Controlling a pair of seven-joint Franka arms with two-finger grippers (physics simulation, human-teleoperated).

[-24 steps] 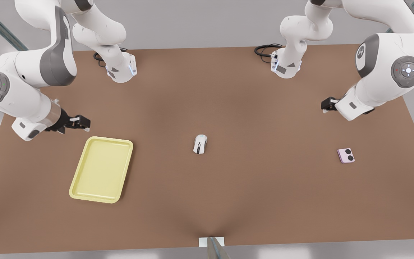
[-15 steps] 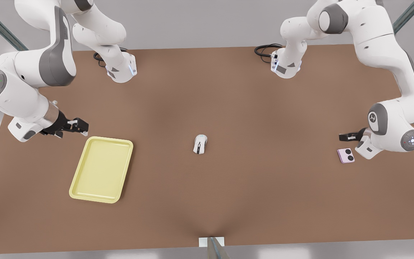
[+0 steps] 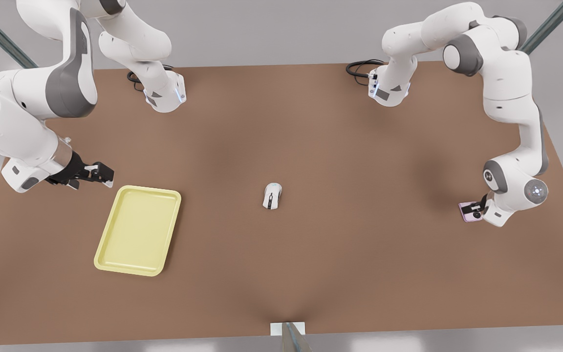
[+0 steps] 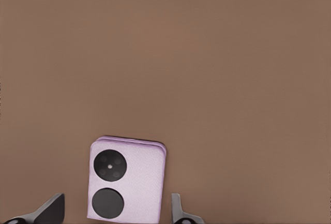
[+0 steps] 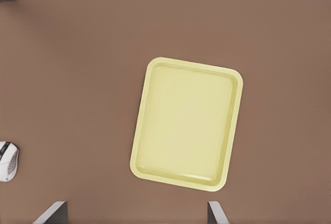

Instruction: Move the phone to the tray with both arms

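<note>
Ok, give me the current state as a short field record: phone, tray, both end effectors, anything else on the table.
phone: flat on the table, at the front view's right, lenses up
tray: at the front view's left, nothing in it
left end effector: over the phone, fingers open either side of it, not closed
right end effector: waiting beside the tray's far corner, fingers open
mouse: mid-table, between phone and tray
task status: phone not yet gripped
</note>
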